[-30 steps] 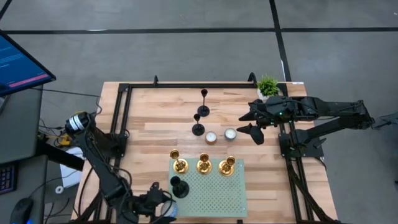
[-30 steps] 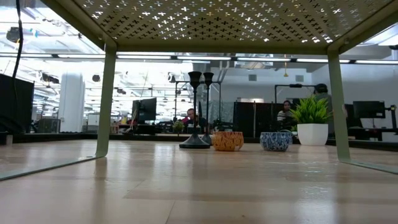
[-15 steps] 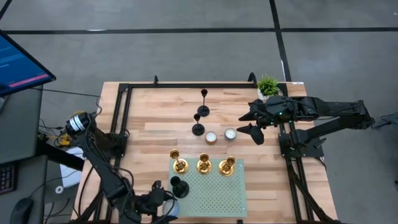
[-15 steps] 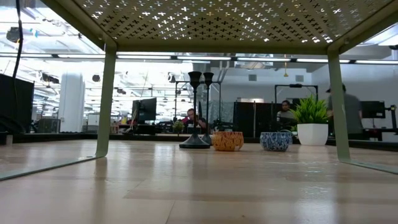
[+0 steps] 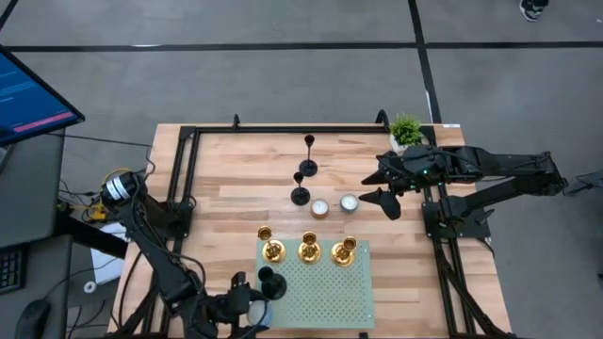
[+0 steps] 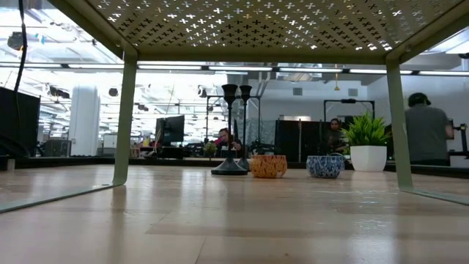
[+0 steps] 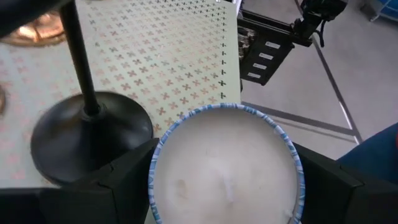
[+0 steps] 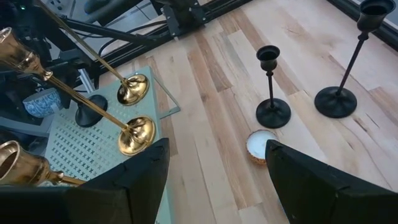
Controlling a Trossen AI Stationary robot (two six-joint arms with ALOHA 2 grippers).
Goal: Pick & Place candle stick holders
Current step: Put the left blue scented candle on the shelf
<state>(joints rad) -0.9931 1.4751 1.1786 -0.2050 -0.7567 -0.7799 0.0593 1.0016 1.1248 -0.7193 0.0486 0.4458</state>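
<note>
Your left arm is folded low along the left edge of the table (image 5: 226, 179), elbow bent, reaching to the near-left corner of the green perforated stand (image 5: 325, 292). Your left pincer (image 5: 247, 306) sits there with its fingers (image 7: 93, 193) spread wide around a blue-rimmed white candle bowl (image 7: 225, 167); the fingers flank the bowl on both sides, so it is grasping the bowl. Just beside it on the stand is one black candle stick holder (image 7: 87, 134), upright, its round base nearly touching the bowl.

Your right arm stretches in level from the right side, wrist above the table's right half, near the small green potted plant (image 5: 406, 129). Your right pincer (image 5: 377, 186) hangs released, part open, holding and touching nothing.

Three gold candle stick holders (image 5: 309, 250) stand in a row on the far edge of the stand. Two more black holders (image 5: 301, 184) stand upright on bare wood near the table's middle, one behind the other. Near them rest an orange-patterned bowl (image 6: 268, 166) and a blue-patterned bowl (image 6: 325, 166), side by side.

In the low view, people (image 6: 427, 132) show in the room behind.
</note>
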